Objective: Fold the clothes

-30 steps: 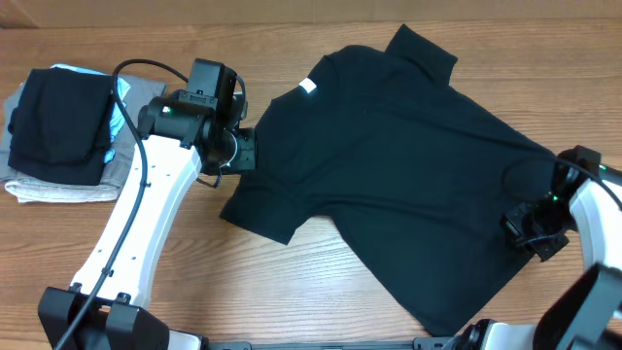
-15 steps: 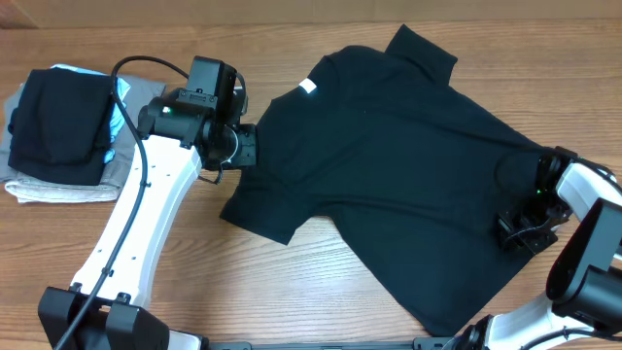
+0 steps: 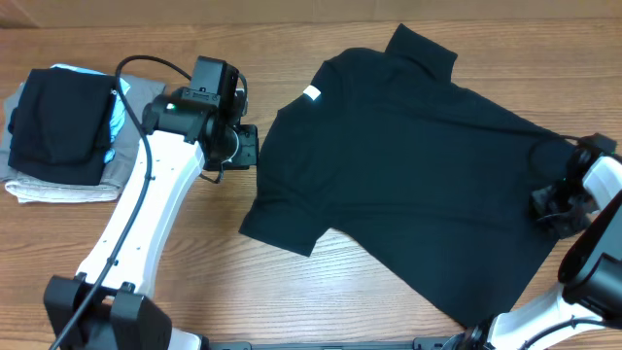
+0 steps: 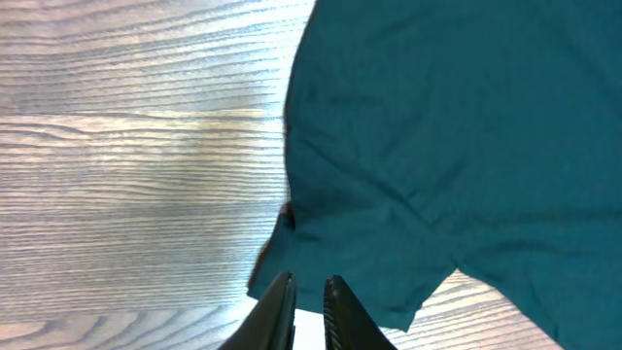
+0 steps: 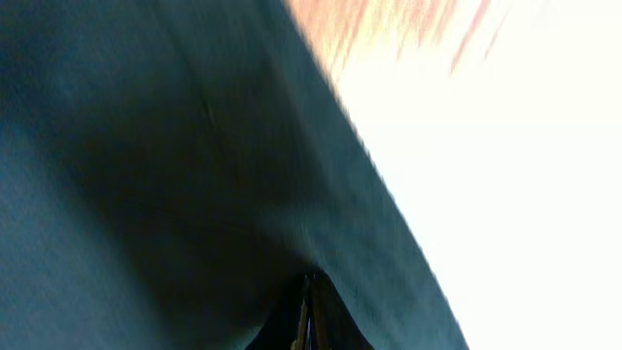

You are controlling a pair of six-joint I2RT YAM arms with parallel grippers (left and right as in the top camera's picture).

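Find the black T-shirt (image 3: 408, 175) spread flat over the middle and right half of the desk (image 3: 292, 301), with collar and white neck label (image 3: 311, 93) at its far-left end and hem toward the desk's right edge. Read its long axis as a slant from far left to near right. Place the left pincer (image 3: 253, 148) just beside the shirt's left edge, between collar and near sleeve, all the cloth off to its right. Place the right pincer (image 3: 546, 204) at the opposite end, on the hem. Judge the coming fold to turn on exactly that: one pincer at each end of the long axis, left nearer collar and sleeve, right nearer hem. Get both ends at once from overhead, but neither pair of jaws plainly. Get from the left wrist two fingers (image 4: 280, 309) nearly together, a thin pale slit between, shirt edge just beyond; cannot tell whether any cloth is nipped. Get from the right wrist jaws pressed together with dark cloth drawn to a peak into them, so count that pincer as clamped on the T-shirt. Leave aside the folded pile (image 3: 58, 131) by the desk's left edge.
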